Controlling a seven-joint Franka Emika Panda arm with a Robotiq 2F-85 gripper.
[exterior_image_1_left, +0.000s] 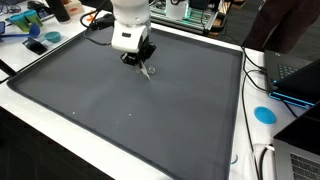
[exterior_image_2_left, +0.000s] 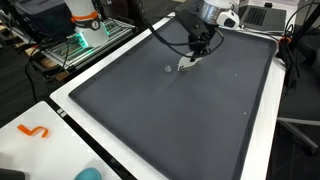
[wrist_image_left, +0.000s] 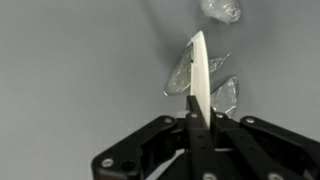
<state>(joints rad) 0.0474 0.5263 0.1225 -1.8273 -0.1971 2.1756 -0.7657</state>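
Observation:
My gripper (wrist_image_left: 197, 118) is shut on a thin white flat piece, like a plastic utensil or strip (wrist_image_left: 200, 70), seen edge-on in the wrist view. Clear crumpled plastic bits (wrist_image_left: 183, 74) lie on the dark grey mat just beyond and around its tip, and another clear bit (wrist_image_left: 221, 9) lies farther off. In both exterior views the gripper (exterior_image_1_left: 139, 60) (exterior_image_2_left: 197, 48) hovers low over the far part of the mat (exterior_image_1_left: 110, 110) (exterior_image_2_left: 180, 110), with the white and clear object (exterior_image_1_left: 147, 70) (exterior_image_2_left: 188, 63) at its fingertips.
The mat has a raised dark grey border (exterior_image_1_left: 40, 120). Cables, tools and electronics crowd the table behind it (exterior_image_1_left: 40, 25). A blue disc (exterior_image_1_left: 264, 114) and a laptop (exterior_image_1_left: 295, 80) sit beside the mat. An orange hook shape (exterior_image_2_left: 35, 131) lies on the white table.

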